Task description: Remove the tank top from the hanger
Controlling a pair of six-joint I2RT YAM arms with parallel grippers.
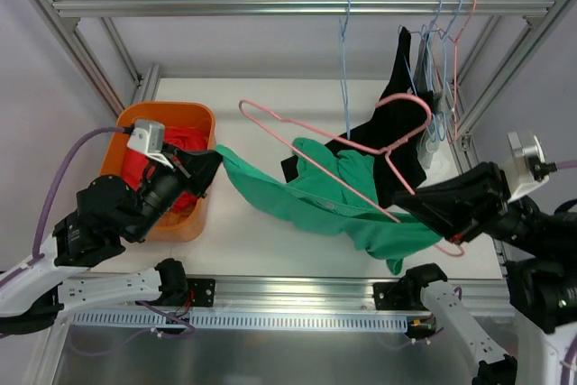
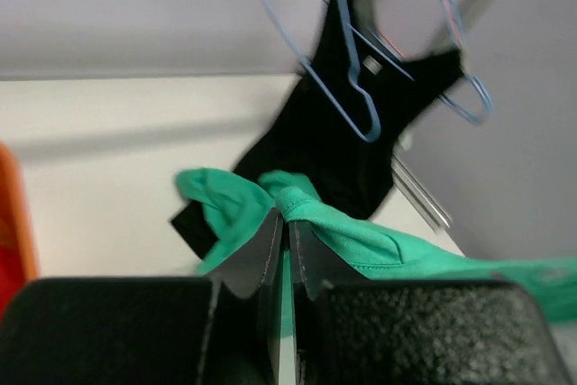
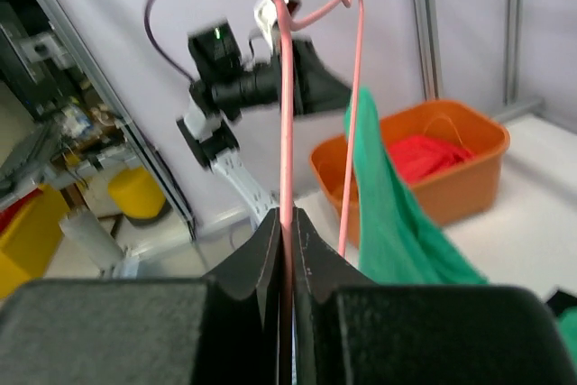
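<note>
A green tank top (image 1: 315, 196) stretches across the table between the two arms. A pink wire hanger (image 1: 361, 146) lies tilted over it, still threaded through the cloth. My left gripper (image 1: 209, 167) is shut on the tank top's left end, which bunches at the jaws in the left wrist view (image 2: 297, 205). My right gripper (image 1: 416, 203) is shut on the hanger's wire, which rises between the jaws in the right wrist view (image 3: 287, 132). The green cloth (image 3: 388, 214) hangs off the hanger's other bar (image 3: 350, 114).
An orange bin (image 1: 200, 119) with red clothes (image 1: 144, 164) stands at the left, by the left gripper. A black top (image 1: 401, 114) on a blue hanger (image 1: 343, 51) and several more hangers hang from the back rail (image 1: 225, 6).
</note>
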